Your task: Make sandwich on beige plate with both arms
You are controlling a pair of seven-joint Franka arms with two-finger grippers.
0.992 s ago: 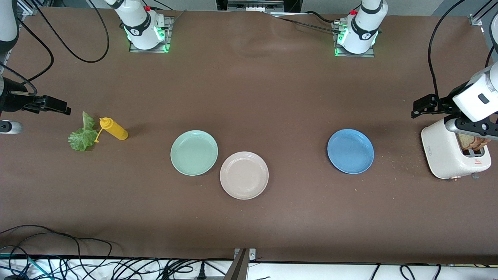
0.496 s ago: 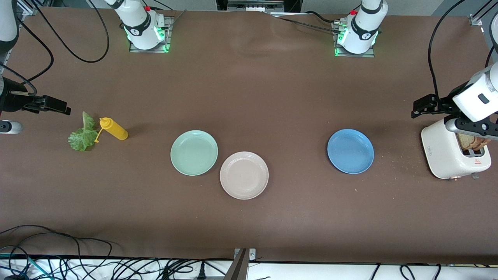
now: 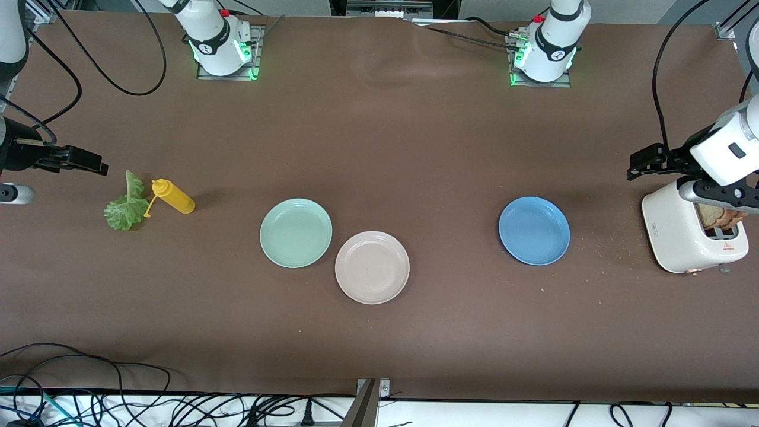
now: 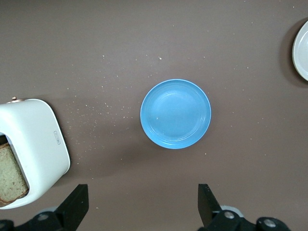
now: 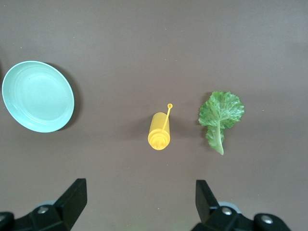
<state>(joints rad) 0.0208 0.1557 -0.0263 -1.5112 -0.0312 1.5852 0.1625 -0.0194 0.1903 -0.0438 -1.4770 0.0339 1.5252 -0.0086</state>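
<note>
The beige plate (image 3: 372, 267) lies bare mid-table, beside the mint-green plate (image 3: 296, 232); its edge shows in the left wrist view (image 4: 302, 50). Brown bread slices (image 3: 720, 216) stand in a white toaster (image 3: 682, 234) at the left arm's end, also in the left wrist view (image 4: 12, 175). A green lettuce leaf (image 3: 126, 204) lies at the right arm's end, also in the right wrist view (image 5: 220, 115). My left gripper (image 3: 664, 161) (image 4: 142, 207) hangs open and empty, high over the table beside the toaster. My right gripper (image 3: 65, 159) (image 5: 139, 204) hangs open and empty, high over the table beside the lettuce.
A yellow squeeze bottle (image 3: 173, 196) lies on its side near the lettuce, also in the right wrist view (image 5: 159, 132). A blue plate (image 3: 534, 230) lies between the beige plate and the toaster. Crumbs are scattered beside the toaster. Cables hang along the table's near edge.
</note>
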